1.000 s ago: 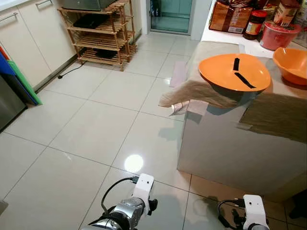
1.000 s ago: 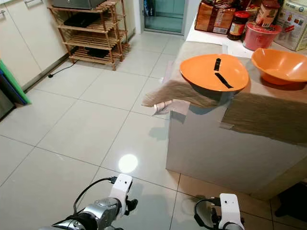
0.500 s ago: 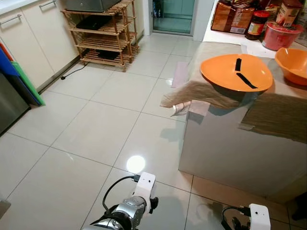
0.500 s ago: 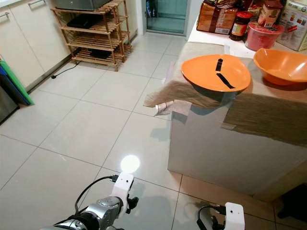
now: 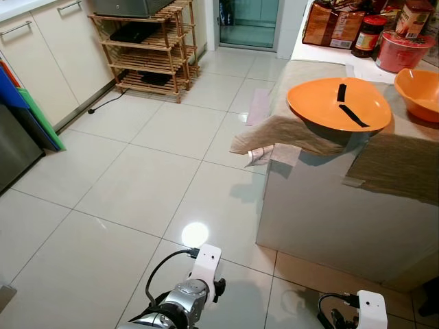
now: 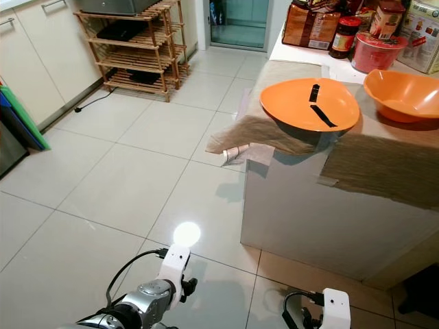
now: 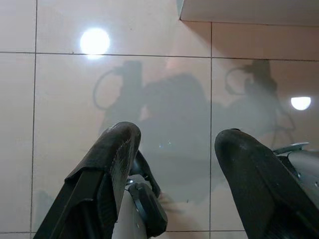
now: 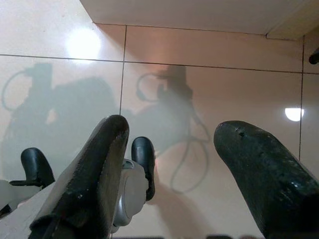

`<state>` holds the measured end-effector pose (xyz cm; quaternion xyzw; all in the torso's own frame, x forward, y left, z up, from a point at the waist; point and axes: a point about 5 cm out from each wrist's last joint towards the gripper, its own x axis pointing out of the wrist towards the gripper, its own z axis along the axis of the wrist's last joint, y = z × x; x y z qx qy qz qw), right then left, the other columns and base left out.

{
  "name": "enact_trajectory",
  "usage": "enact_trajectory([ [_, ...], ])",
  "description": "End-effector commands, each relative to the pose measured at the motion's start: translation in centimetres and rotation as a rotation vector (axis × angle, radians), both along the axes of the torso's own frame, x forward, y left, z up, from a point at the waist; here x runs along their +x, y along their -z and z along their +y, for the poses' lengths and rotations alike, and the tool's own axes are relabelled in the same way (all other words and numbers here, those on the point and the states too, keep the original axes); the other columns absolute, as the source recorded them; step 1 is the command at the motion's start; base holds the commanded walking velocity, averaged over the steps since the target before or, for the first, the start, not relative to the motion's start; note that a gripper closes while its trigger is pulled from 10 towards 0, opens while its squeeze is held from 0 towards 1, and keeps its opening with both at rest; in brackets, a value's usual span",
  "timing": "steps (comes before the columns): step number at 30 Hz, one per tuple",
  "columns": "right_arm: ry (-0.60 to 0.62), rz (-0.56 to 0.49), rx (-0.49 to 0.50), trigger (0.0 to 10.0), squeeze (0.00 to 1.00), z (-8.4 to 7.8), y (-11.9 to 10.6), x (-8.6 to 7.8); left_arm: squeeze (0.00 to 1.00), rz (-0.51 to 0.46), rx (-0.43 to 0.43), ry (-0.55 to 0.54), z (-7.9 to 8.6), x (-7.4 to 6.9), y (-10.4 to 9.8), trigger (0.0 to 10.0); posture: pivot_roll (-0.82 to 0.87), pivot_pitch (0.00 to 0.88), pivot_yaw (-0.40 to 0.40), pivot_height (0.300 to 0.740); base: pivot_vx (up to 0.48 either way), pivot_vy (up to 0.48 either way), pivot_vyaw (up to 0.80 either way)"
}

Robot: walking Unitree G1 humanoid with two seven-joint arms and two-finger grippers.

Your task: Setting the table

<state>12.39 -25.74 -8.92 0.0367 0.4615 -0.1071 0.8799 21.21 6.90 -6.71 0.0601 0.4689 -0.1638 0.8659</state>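
Note:
An orange plate (image 5: 338, 104) with two black strips on it rests on a beige cloth (image 5: 285, 127) at the near corner of a white counter (image 5: 329, 212). A second orange bowl (image 5: 418, 94) sits further right on the counter. Both arms hang low by the floor, far below the plate. My left gripper (image 7: 172, 164) is open over the tiles with nothing between its fingers. My right gripper (image 8: 172, 154) is also open above the floor. The left wrist (image 5: 195, 288) and right wrist (image 5: 367, 308) appear at the bottom of the head view.
Jars and food packets (image 5: 357, 27) crowd the back of the counter. A wooden rack (image 5: 144, 44) stands at the far left by white cabinets (image 5: 41, 55), with a glass door (image 5: 248, 20) beyond. Open tiled floor (image 5: 137, 178) lies left of the counter. A brown mat (image 5: 394, 164) covers the counter's right part.
The head view has shifted slightly, so the counter sits a little further right. My right wrist has sunk lower in the picture. The plate and bowl stay put.

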Motion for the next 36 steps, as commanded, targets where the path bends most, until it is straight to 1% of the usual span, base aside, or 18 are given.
enact_trajectory([
  [1, -0.004, -0.002, -0.005, 10.0, 0.00, 0.08, 0.02, -0.03, 0.00, -0.019, 0.039, 0.036, 0.14, 0.26, -0.12, 10.0, -0.09, 0.000, 0.050, 0.740, 0.000, 0.000, 0.00],
  [3, 0.002, -0.004, -0.001, 10.0, 0.00, 0.09, 0.00, 0.06, 0.00, -0.020, 0.045, 0.043, 0.13, 0.26, -0.12, 10.0, -0.10, 0.000, 0.049, 0.740, 0.000, 0.000, 0.00],
  [6, 0.000, -0.002, 0.003, 10.0, 0.00, -0.03, -0.03, 0.08, 0.00, -0.011, 0.013, 0.018, -0.04, 0.13, -0.09, 10.0, -0.10, 0.000, 0.046, 0.740, 0.000, 0.000, 0.00],
  [10, 0.002, 0.003, 0.002, 10.0, 0.00, -0.09, -0.02, 0.01, 0.00, -0.012, 0.006, 0.009, -0.12, 0.13, -0.10, 10.0, -0.10, 0.000, 0.043, 0.740, 0.000, 0.000, 0.00],
  [19, 0.000, 0.009, 0.001, 10.0, 0.00, -0.15, -0.07, 0.21, 0.00, -0.011, 0.014, 0.030, -0.23, 0.22, -0.17, 10.0, -0.09, 0.000, 0.038, 0.740, 0.000, 0.000, 0.00],
  [25, -0.011, -0.003, -0.006, 10.0, 0.00, -0.29, -0.28, 0.69, 0.00, -0.005, -0.002, 0.024, -0.26, 0.20, -0.17, 10.0, -0.08, 0.000, 0.033, 0.740, 0.000, 0.000, 0.00],
  [28, 0.004, -0.001, -0.005, 10.0, 0.00, -0.32, -0.25, 0.63, 0.00, -0.008, -0.002, 0.024, -0.25, 0.21, -0.18, 10.0, -0.08, 0.000, 0.032, 0.740, 0.000, 0.000, 0.00],
  [36, 0.000, 0.000, -0.010, 10.0, 0.00, -0.25, -0.23, 0.63, 0.00, -0.011, 0.002, 0.025, -0.14, 0.32, -0.22, 10.0, -0.09, 0.000, 0.038, 0.740, 0.000, 0.000, 0.00],
])
